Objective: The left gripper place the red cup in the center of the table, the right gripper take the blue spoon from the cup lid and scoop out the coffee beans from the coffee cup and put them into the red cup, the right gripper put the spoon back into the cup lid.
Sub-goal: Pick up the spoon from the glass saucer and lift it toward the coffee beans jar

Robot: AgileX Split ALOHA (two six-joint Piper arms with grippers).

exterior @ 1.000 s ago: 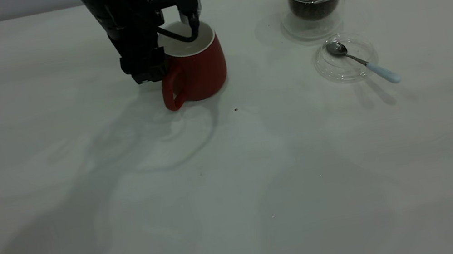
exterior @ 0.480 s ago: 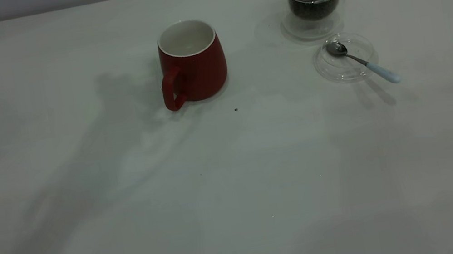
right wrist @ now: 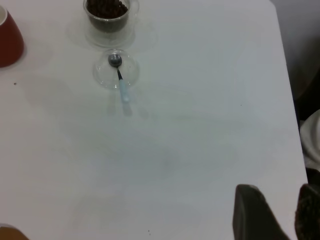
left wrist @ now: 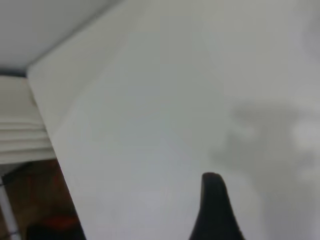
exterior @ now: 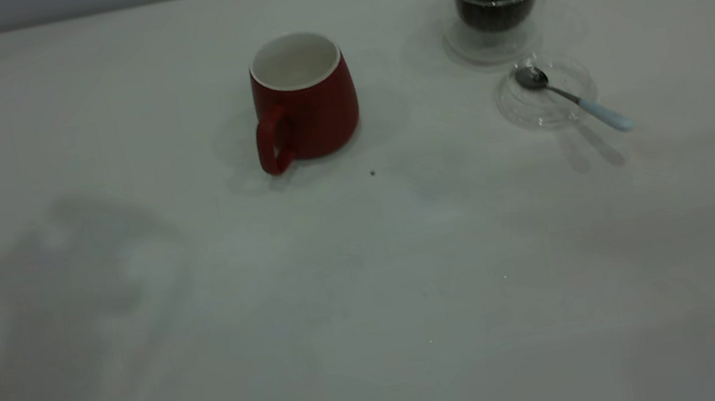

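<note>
My right claw (right wrist: 272, 212) hangs open, holding nothing, well short of the blue spoon (right wrist: 120, 75) — its bowl lies in the cup lid (right wrist: 116, 70) beside the coffee cup (right wrist: 106, 11). Left claw (left wrist: 214, 205): one finger shows, but the claw is wide open. The red cup (exterior: 302, 97) stands mid-counter (exterior: 372, 285). I judge the risk — pinching the overhanging handle could skid the light lid.

I'm looking down at the plain white flat surface (left wrist: 165, 125), its edge running off diagonally. One dark finger (left wrist: 215, 210) of my left tool pokes into view above it, with a soft grey shadow (left wrist: 265, 135) lying on the white beside it.
</note>
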